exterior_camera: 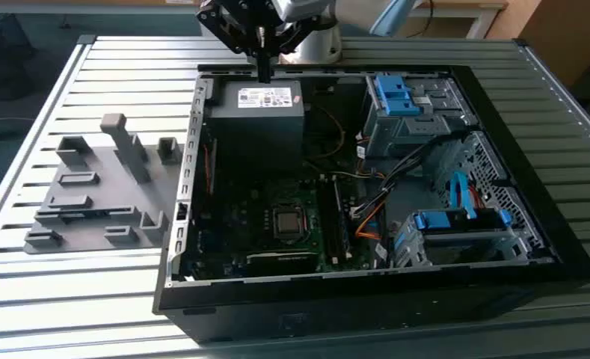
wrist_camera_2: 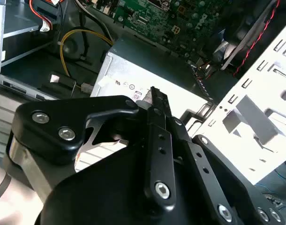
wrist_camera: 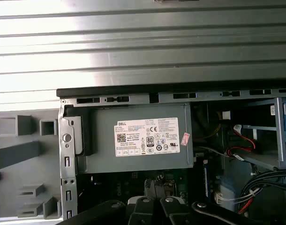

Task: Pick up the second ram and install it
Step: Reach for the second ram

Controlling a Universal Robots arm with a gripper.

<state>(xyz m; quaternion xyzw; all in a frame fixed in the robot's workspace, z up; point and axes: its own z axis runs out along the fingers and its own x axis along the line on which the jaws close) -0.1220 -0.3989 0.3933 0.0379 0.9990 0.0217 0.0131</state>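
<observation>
My gripper (exterior_camera: 265,73) hangs over the far edge of the open computer case (exterior_camera: 375,295), just above the grey power supply (exterior_camera: 259,105). Its black fingers point down and are pressed together, with nothing visible between them; the second wrist view shows the closed tips (wrist_camera_2: 154,95) over the power supply (wrist_camera_2: 147,77). The second ram is out of view. Long narrow memory slots (exterior_camera: 339,224) lie beside the processor socket (exterior_camera: 288,221) on the motherboard (exterior_camera: 225,224); I cannot tell what stands in them.
A grey holder tray (exterior_camera: 85,202) with upright blocks lies on the slatted metal table (exterior_camera: 75,299) at the exterior view's left. Blue drive cages (exterior_camera: 399,97) (exterior_camera: 459,221), orange and black cables (exterior_camera: 375,202) and the case walls crowd the right half of the case.
</observation>
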